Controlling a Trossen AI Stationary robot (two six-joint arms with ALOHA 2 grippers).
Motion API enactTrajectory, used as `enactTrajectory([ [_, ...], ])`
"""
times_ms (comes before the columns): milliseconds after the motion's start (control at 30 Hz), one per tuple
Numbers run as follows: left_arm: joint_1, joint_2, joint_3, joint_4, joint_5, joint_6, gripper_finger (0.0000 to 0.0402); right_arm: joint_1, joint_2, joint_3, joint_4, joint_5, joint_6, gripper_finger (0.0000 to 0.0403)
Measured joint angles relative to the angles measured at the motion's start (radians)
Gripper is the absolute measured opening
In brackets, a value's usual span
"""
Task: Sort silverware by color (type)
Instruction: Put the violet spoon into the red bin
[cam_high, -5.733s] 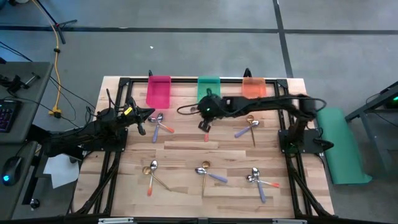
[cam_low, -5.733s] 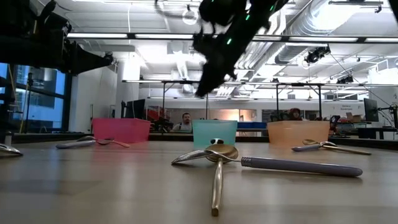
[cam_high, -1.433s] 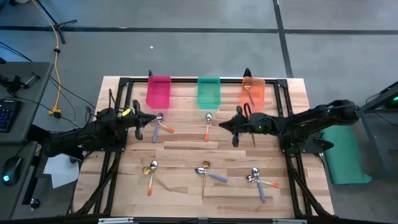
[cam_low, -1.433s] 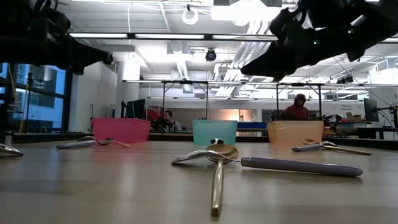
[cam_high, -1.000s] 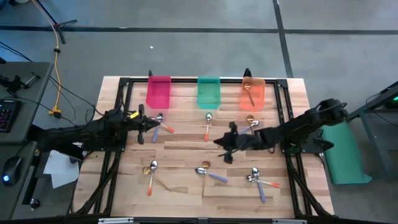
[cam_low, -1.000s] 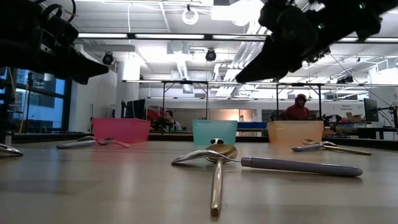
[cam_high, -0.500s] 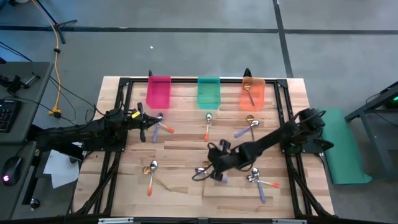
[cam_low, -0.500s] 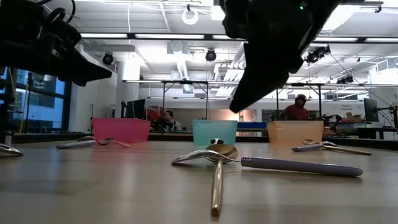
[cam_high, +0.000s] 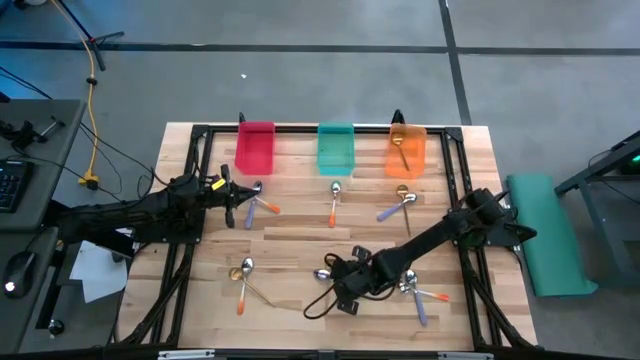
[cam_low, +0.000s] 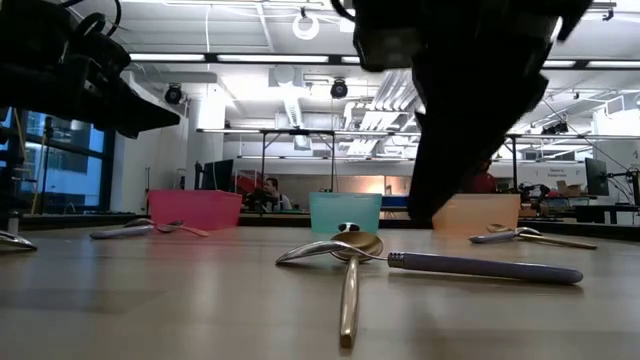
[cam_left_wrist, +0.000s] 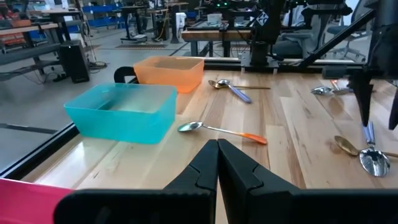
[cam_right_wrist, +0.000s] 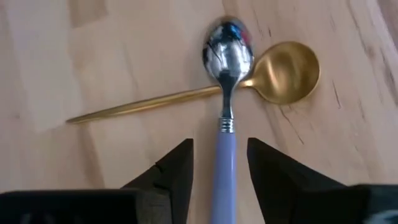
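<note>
My right gripper (cam_right_wrist: 221, 149) is open and points steeply down over the near middle of the table (cam_high: 300, 235). Its fingers stand on either side of a purple-handled spoon's handle (cam_right_wrist: 224, 163) with gaps showing. That spoon's neck lies across a gold spoon (cam_right_wrist: 289, 71); both rest flat on the table. In the low view the same purple-handled spoon (cam_low: 480, 267) and gold spoon (cam_low: 348, 290) lie below the dark right arm (cam_low: 460, 110). My left gripper (cam_left_wrist: 217, 152) is shut and holds nothing; it waits at the far left (cam_high: 228, 205) beside two spoons (cam_high: 256, 200).
Pink (cam_high: 254, 148), teal (cam_high: 335, 147) and orange (cam_high: 406, 152) bins line the far edge; a gold spoon (cam_high: 399, 140) lies in the orange one. Loose spoons lie at the far middle (cam_high: 334, 203), far right (cam_high: 400, 207), near left (cam_high: 243, 280) and near right (cam_high: 415, 292).
My right gripper has travelled from the middle of the table toward the near edge, tipping from a shallow slant to steeply downward, and now hangs over the purple-handled and gold spoons. A gold spoon has moved into the orange bin.
</note>
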Motion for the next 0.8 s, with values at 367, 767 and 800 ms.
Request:
enactTrajectory([
  [367,0.0,0.0,0.0,-0.004,0.0,0.001,0.0,-0.023,0.05,0.0,0.003,-0.051,-0.01,0.0138],
  [767,0.0,0.0,0.0,-0.006,-0.003,0.0,0.0,-0.054,0.081,0.004,-0.003,-0.098,-0.009,0.0053],
  [800,0.0,0.0,0.0,-0.006,-0.003,0.0,0.0,-0.056,0.081,0.004,-0.002,-0.101,-0.01,0.004],
])
